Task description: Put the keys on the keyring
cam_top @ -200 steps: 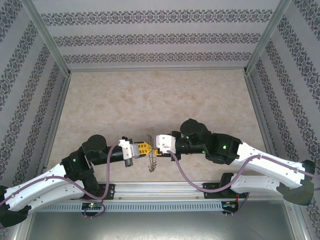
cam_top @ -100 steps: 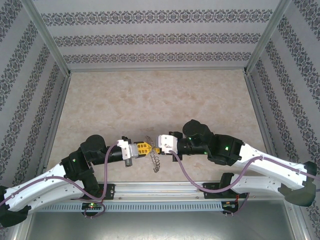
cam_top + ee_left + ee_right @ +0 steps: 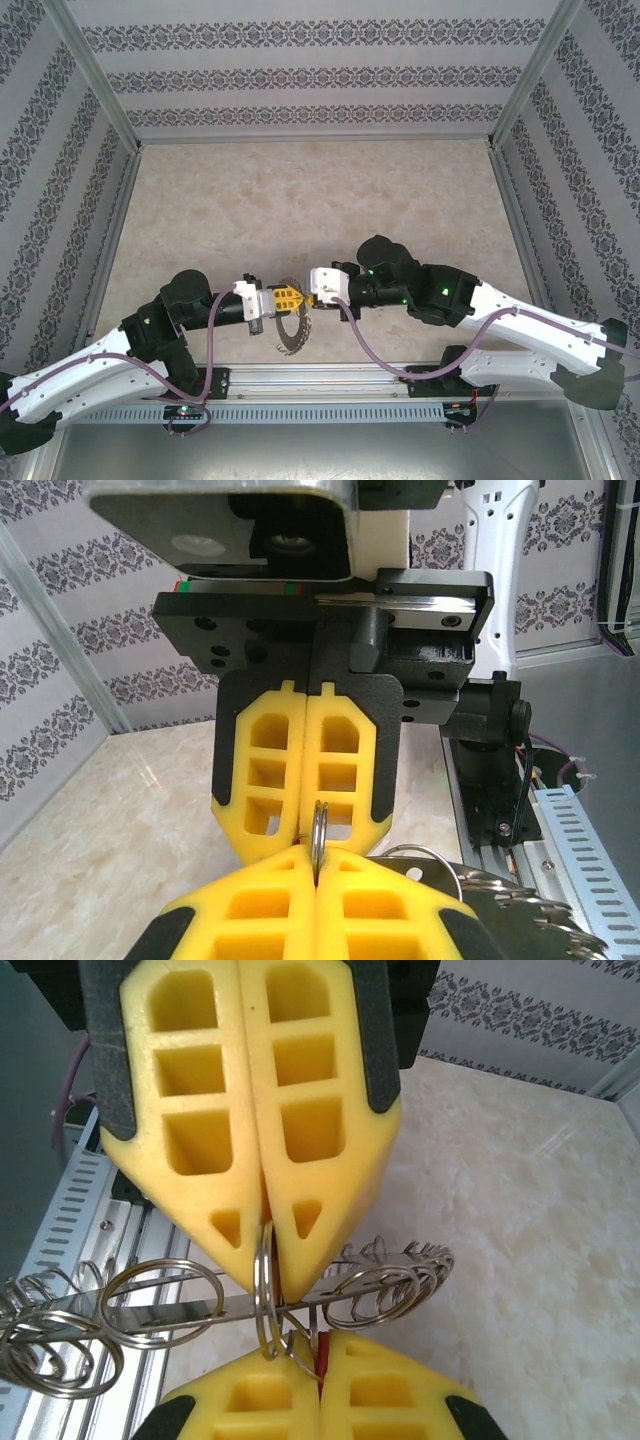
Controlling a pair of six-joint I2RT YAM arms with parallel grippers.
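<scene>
- Overhead, the left gripper (image 3: 292, 297) and right gripper (image 3: 312, 296) meet tip to tip over the near part of the table (image 3: 300, 190). The keyring (image 3: 290, 332) spreads from them toward the rail (image 3: 330, 378).
- The top view is too coarse to show either grip; the wrist views settle it.
- Left wrist: both grippers are pressed fully closed. A thin wire loop (image 3: 320, 828) stands edge-on in the seam where their tips meet.
- Right wrist: the left gripper pinches that loop of the keyring. The flat grey band and more loops fan out to either side under its tips.
- Right wrist also gives the key (image 3: 319, 1348), a red sliver clamped in the right gripper's closed seam, just beside the loop.
- Room: the keyring sits just beyond the rail. The table runs on well past the grippers to the back wall (image 3: 320, 120), and the side walls stand close by both arms' elbows.
</scene>
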